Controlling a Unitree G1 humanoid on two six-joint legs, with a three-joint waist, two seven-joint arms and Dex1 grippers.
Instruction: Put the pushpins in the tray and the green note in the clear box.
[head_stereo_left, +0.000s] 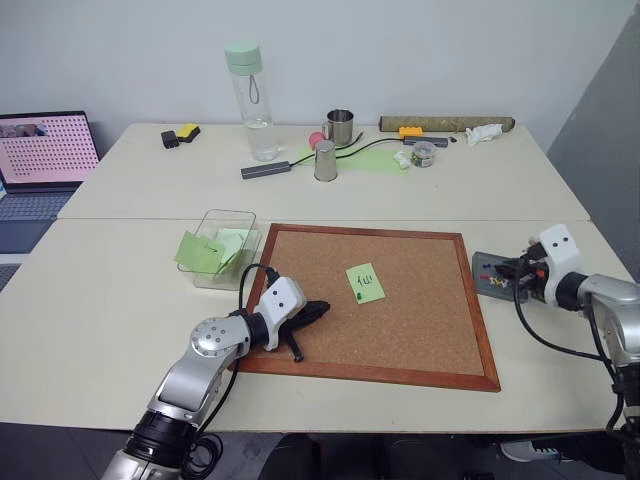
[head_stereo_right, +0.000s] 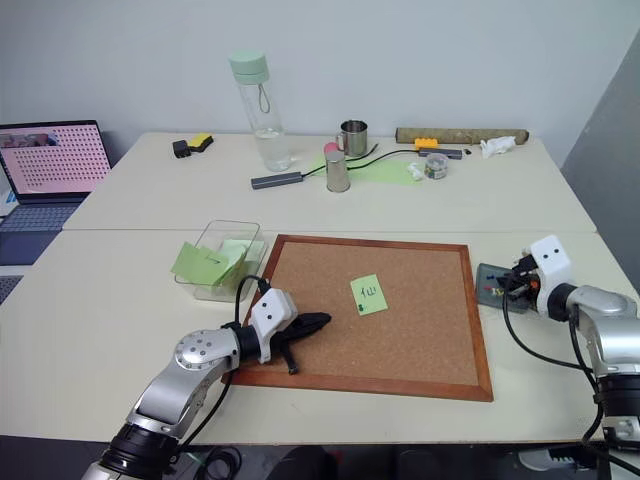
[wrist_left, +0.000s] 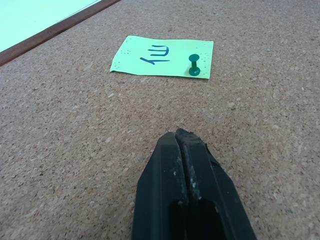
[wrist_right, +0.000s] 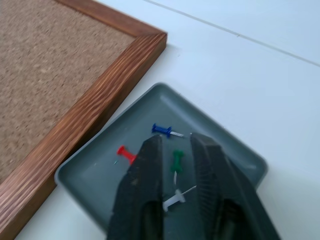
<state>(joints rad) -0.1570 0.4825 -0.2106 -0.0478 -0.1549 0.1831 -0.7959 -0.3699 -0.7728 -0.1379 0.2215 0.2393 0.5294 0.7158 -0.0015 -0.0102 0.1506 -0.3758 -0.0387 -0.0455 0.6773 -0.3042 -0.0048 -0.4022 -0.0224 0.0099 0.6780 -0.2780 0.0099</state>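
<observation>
With your right gripper (wrist_right: 175, 167) parted and empty over the tray (wrist_right: 225, 135), a green pushpin (wrist_right: 176, 161) lying between its fingers, take the light, slippery last pushpin (wrist_left: 193, 66) by its head, ahead of your shut, empty left gripper (wrist_left: 182, 142), pinning the flimsy green note (wrist_left: 150, 57).

light green note (head_stereo_left: 365, 283) with dark mark, dark grey tray (wrist_right: 226, 145), brown speckled cork board (head_stereo_left: 410, 320)

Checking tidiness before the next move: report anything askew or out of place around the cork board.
The green note sits tilted on the cork board, held by a single pushpin at one corner. In the clear box, a green sheet leans over the wall. Nothing is spilled.
</observation>
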